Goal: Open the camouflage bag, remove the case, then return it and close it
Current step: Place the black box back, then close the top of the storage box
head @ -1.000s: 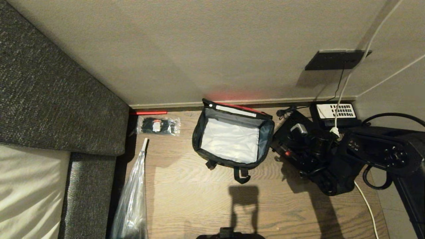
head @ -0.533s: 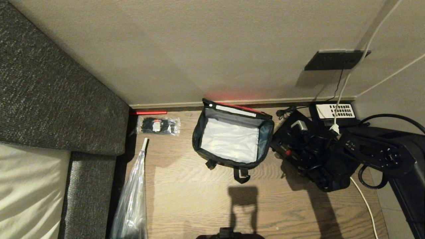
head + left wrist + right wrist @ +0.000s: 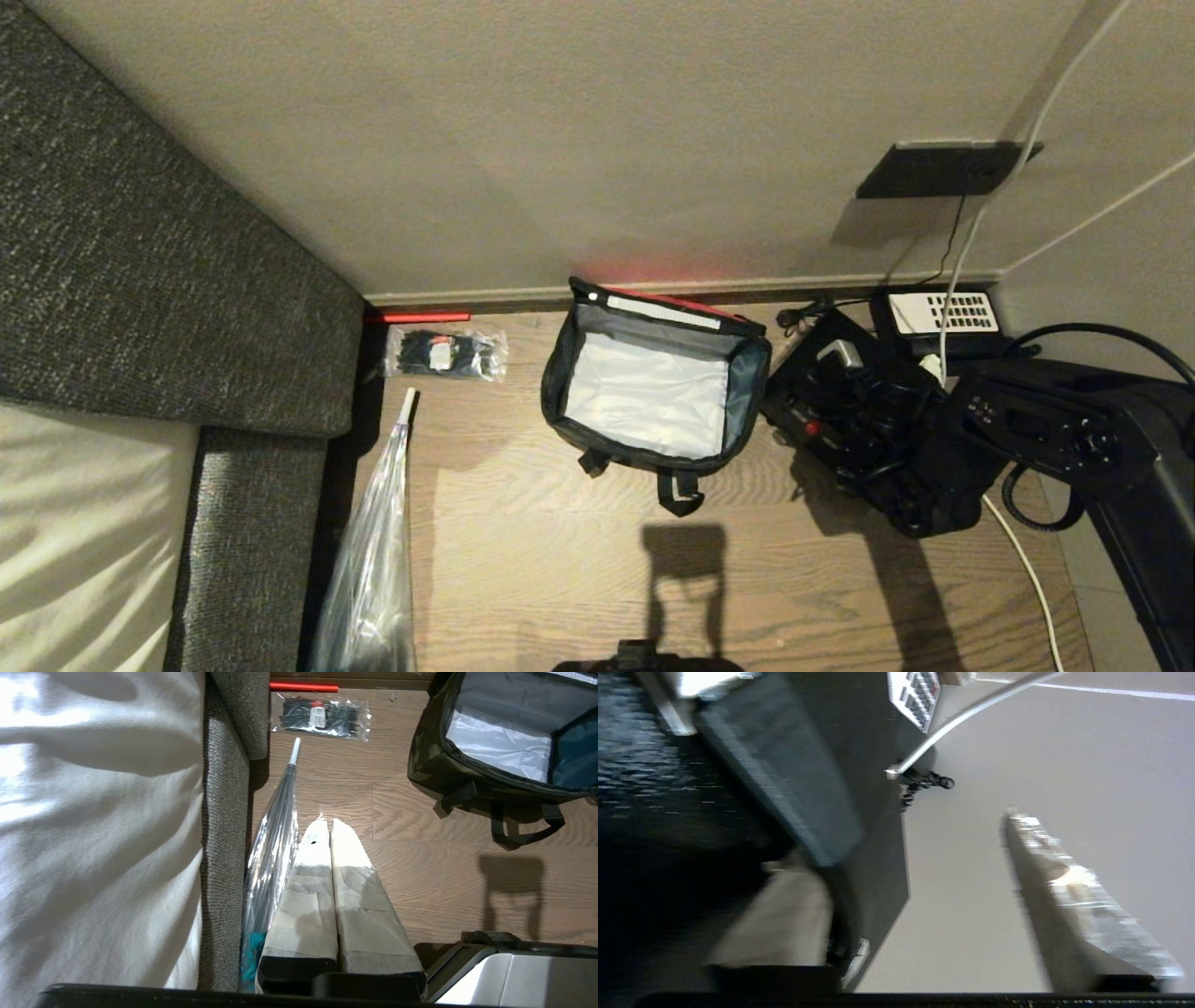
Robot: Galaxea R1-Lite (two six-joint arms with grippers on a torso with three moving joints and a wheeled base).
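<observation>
The camouflage bag (image 3: 556, 392) (image 3: 430, 765) stands open on the wooden floor by the wall. Its silver lining is bare and its red-lined lid leans back against the skirting. Just right of the bag lies the dark case (image 3: 794, 383) (image 3: 873, 858). My right gripper (image 3: 840, 373) (image 3: 903, 840) hangs over the case, open. One taped finger (image 3: 784, 924) sits against the case's edge; the other finger (image 3: 1064, 891) is well clear, with wall showing between them. My left gripper (image 3: 327, 823) is parked high near the sofa, shut and empty.
A black telephone with white keypad (image 3: 938, 313) sits by the wall behind the case. A packet of black ties (image 3: 446, 355) and a long clear-wrapped item (image 3: 373, 560) lie left of the bag beside the grey sofa (image 3: 140, 280). A white cable (image 3: 1027, 569) trails at right.
My right arm has shifted slightly left and toward the wall over the case. The bag and everything else stay where they were.
</observation>
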